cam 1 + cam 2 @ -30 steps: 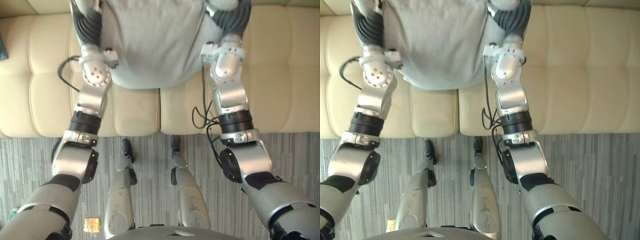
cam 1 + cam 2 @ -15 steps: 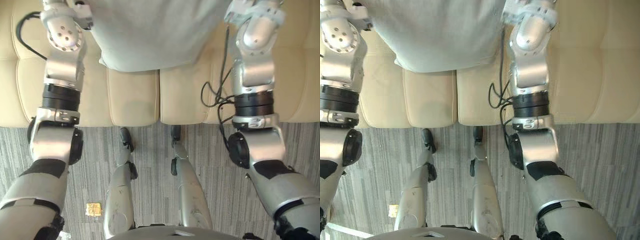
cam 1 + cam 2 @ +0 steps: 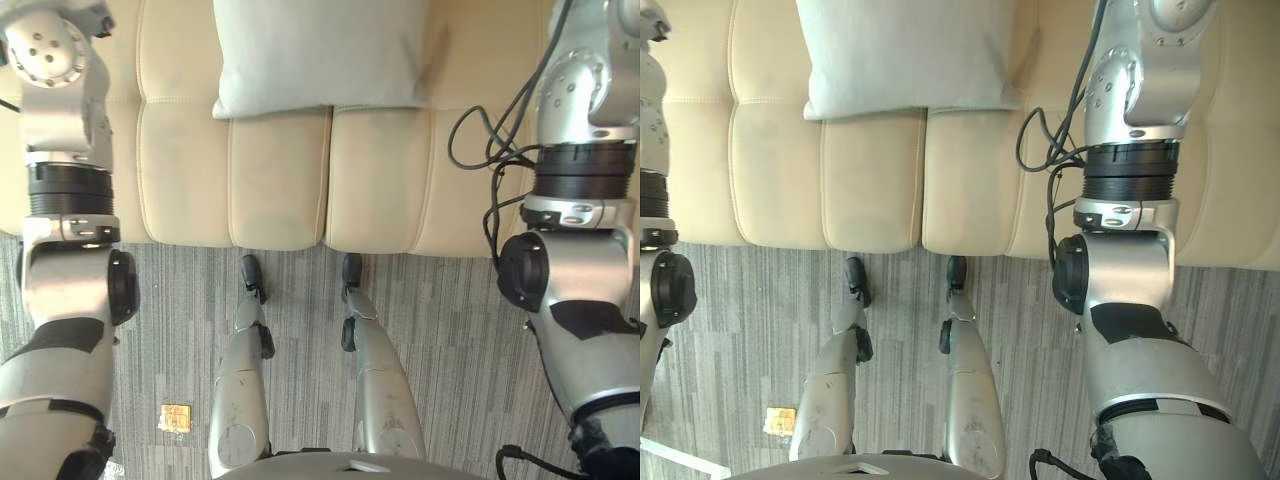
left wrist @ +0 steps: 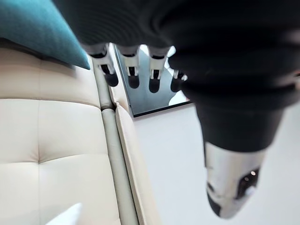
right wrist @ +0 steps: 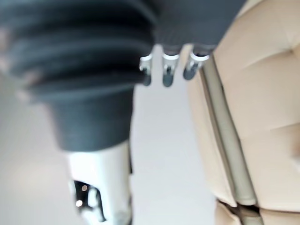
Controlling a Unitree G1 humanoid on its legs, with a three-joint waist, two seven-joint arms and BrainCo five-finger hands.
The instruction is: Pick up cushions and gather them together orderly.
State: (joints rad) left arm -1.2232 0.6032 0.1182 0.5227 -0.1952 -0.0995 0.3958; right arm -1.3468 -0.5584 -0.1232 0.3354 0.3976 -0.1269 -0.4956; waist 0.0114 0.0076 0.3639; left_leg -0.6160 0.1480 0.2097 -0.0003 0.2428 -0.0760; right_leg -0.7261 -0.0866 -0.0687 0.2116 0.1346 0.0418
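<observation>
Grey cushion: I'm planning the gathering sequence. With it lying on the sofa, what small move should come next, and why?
Probably reach the left robot hand toward the teal cushion. The grey cushion lies on the sofa with neither hand on it. The left robot hand is open and holds nothing, and the teal cushion sits close beside it. The right robot hand is open too.

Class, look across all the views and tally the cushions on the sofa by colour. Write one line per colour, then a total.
Grey cushion: 1
Teal cushion: 1
Total: 2
</observation>
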